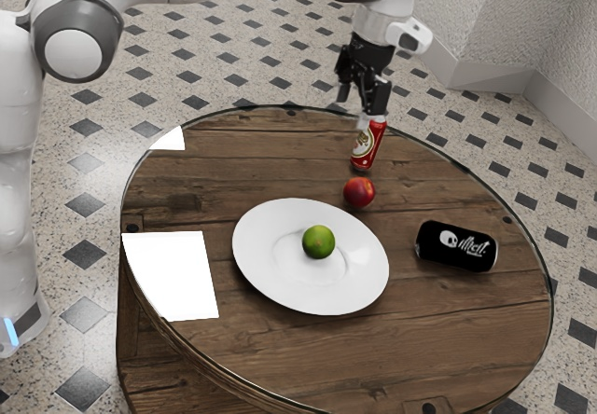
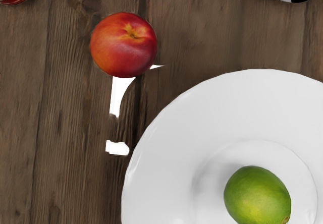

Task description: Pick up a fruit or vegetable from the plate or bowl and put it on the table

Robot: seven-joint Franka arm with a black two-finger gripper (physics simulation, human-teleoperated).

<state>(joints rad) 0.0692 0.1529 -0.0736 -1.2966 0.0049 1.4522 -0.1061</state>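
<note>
Exterior view: one gripper (image 1: 369, 120), black, raised over the far part of the surface (image 1: 392, 339), pointing down; your jaws stand apart, released, nothing between them. One round table's surface, brown wooden planks. One plate (image 1: 256, 269), white, wide-rimmed. One lime (image 1: 318, 242), green, your fruit on the plate, resting in its middle. One nectarine (image 1: 358, 192), red, on the surface just beside the plate, between it and the red can (image 1: 369, 144), which stands upright; your jaws overlap that can's top from this angle. One black can (image 1: 457, 246), lying on its side, white lettering and skull print, toward the exterior view's right. White patches (image 1: 173, 274), two, at the surface's edge. Wrist view, for your reference: nectarine, stem hollow showing, apart from the plate's rim; lime within the plate's inner ring; red can and black can, each partly in frame; white patches, irregular, between nectarine and plate.
</note>
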